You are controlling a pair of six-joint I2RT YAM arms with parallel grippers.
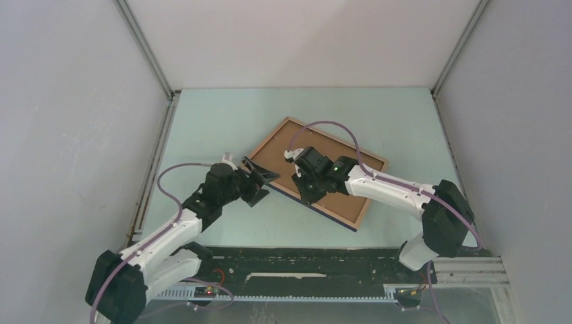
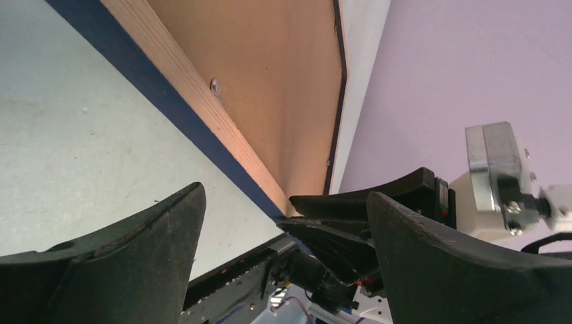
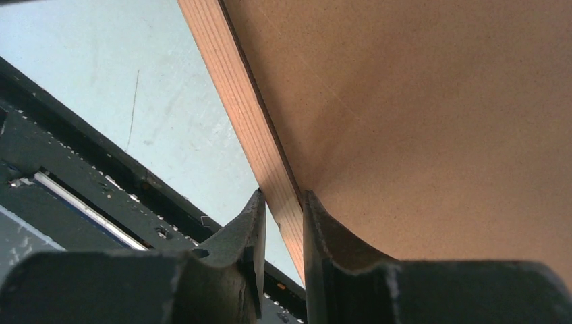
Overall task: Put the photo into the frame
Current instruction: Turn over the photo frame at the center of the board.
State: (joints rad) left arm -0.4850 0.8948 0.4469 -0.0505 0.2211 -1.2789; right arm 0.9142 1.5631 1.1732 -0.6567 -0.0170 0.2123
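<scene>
The frame [image 1: 265, 139] lies at an angle in the middle of the table, wood-brown face up, with a plain brown board [image 1: 280, 150] filling it. My right gripper [image 1: 307, 197] is shut on its near-left rail. In the right wrist view the fingers [image 3: 253, 223] pinch the wooden rail [image 3: 233, 88] from both sides. My left gripper [image 1: 264, 183] stands wide open just left of that rail, holding nothing. In the left wrist view, the left gripper [image 2: 284, 192] faces the rail's navy edge [image 2: 135, 64] and the right gripper's fingers [image 2: 351, 206]. The photo is hidden from every view.
A black and metal rail [image 1: 303, 270] runs along the table's near edge between the arm bases. Grey enclosure walls [image 1: 81, 115] stand on the left, right and back. The right arm's cable [image 1: 351, 145] arcs over the frame.
</scene>
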